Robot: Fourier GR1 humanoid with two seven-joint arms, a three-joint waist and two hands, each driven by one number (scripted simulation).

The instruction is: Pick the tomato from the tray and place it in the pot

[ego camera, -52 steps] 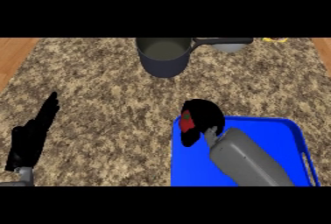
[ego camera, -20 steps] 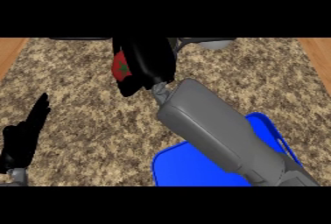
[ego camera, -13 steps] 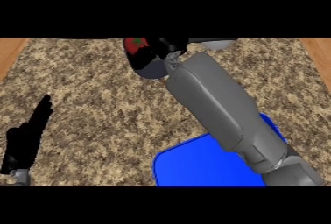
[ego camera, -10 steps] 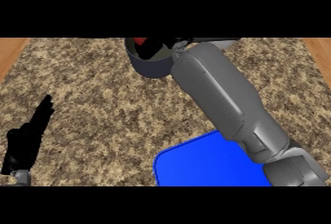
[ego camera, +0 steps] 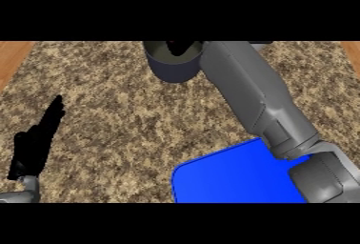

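The dark grey pot stands at the far middle of the counter, cut off by the view's top. My right forearm stretches from the lower right up to it. Only a black part of my right hand shows, over the pot's opening. The tomato is not visible. The blue tray lies at the lower right, partly under my right arm, and its visible part holds nothing. My left hand rests open at the left edge, fingers pointing up.
The speckled stone counter spans the view, with wooden strips at the far left and right edges.
My right hand has carried the tomato from the tray up to the pot. The red of the tomato, seen half a second ago at the pot's rim, no longer shows. The left hand has stayed still.
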